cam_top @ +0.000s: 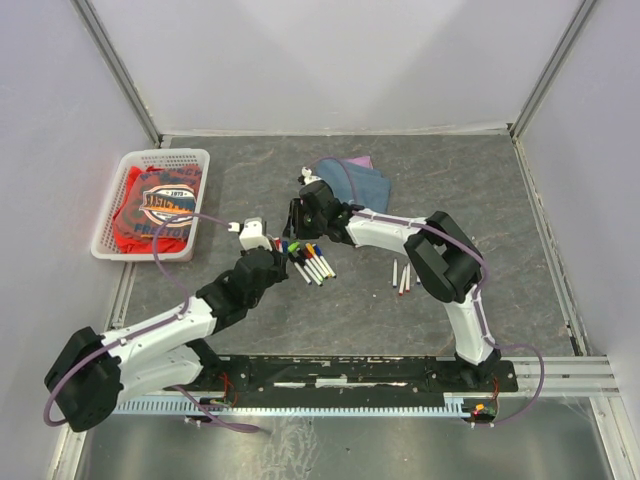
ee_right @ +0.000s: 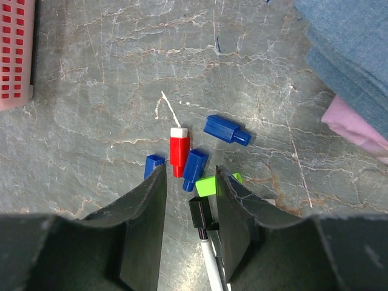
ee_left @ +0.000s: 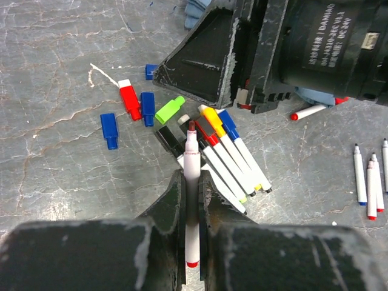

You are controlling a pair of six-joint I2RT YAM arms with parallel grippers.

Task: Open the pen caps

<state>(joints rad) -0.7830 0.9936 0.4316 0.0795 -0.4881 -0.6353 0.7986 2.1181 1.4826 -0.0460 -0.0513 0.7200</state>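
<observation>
Clamping an uncapped pen [ee_left: 191, 151] by its barrel, the left gripper [ee_left: 193, 182] is closed tight. Empty, the right gripper [ee_right: 191, 179] hangs partly open over loose caps [ee_right: 179, 151] near the table's [ee_right: 91, 79] middle, beside other pens [ee_left: 233, 160].

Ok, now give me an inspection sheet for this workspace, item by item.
Surface: grey marbled table, scratched.
Job's things: pens bunched mid-table, several capped; a few uncapped pens lie apart to the right; red cap, green cap and blue caps lie loose beside the bunch.
Clutter: folded blue cloth at the far side; white basket at the left holding a red printed garment.
Grippers: left claw shut on an uncapped red pen; right claw open above the loose caps.
Cables: purple cable along each arm.
Surroundings: plain white walls.
</observation>
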